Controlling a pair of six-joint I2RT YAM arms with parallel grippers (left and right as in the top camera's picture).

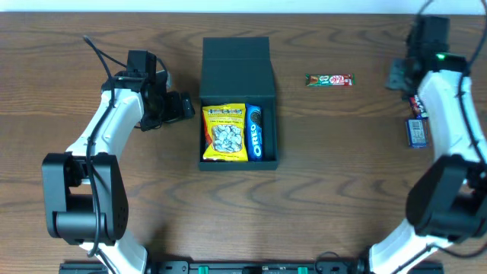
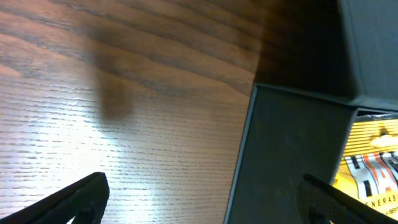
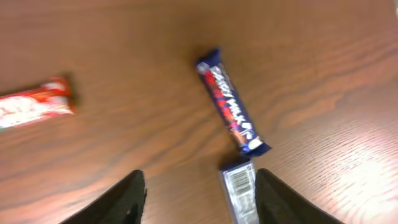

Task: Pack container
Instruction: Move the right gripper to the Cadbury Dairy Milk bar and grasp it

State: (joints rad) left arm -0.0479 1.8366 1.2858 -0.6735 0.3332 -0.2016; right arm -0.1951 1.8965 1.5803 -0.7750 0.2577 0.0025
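The container (image 1: 272, 125) is seen at the middle of the worktop (image 1: 342, 198), with its flap lid (image 1: 237, 65) thrown open on the far side. Two packets are packed side by side inside: a yellow snack bag (image 1: 224, 133) on the left, and a blue Oreo packet (image 1: 255, 132) set right against it. The left gripper (image 1: 181, 106) is held just beside the container's left wall. Its fingers are spread wide and nothing is caught between them. In the left wrist view that dark wall is framed between the two fingertips, with a corner of the yellow bag showing past it.

Over on the right, the right gripper (image 3: 199, 205) is about half open, and nothing is gripped. On the worktop beneath it a blue chocolate bar (image 3: 231, 109) is laid at a slant. A small blue packet (image 3: 239, 193) with a barcode is found just at the bar's near end, between the fingers in that view. A red-and-white bar (image 3: 34, 107) is seen well apart at the left edge.
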